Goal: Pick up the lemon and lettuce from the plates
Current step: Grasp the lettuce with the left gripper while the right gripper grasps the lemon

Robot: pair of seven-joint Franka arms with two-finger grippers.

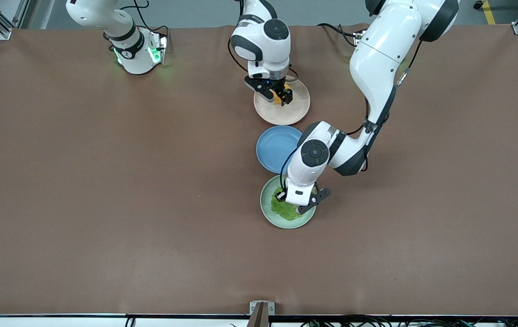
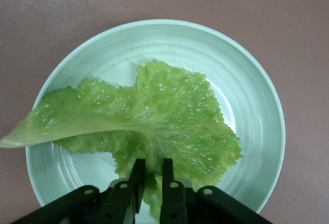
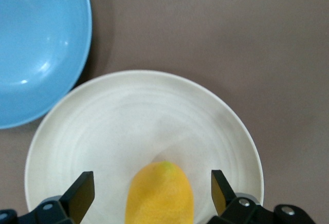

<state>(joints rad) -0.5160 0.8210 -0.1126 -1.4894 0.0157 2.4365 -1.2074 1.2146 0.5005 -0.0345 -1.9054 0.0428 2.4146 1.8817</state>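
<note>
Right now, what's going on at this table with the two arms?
Both arms are picking food off plates. The left gripper has closed on the edge of the lettuce on the green plate. The right gripper is open around the lemon on the cream plate. The blue plate sits between those two.

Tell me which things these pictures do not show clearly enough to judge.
- Front view: the left hand covers part of the lettuce on the mint green plate.
- Left wrist view: the lettuce edge between the fingers is cut off by the frame.
- Right wrist view: the lemon is cut off by the frame; contact with the fingers is unclear.
</note>
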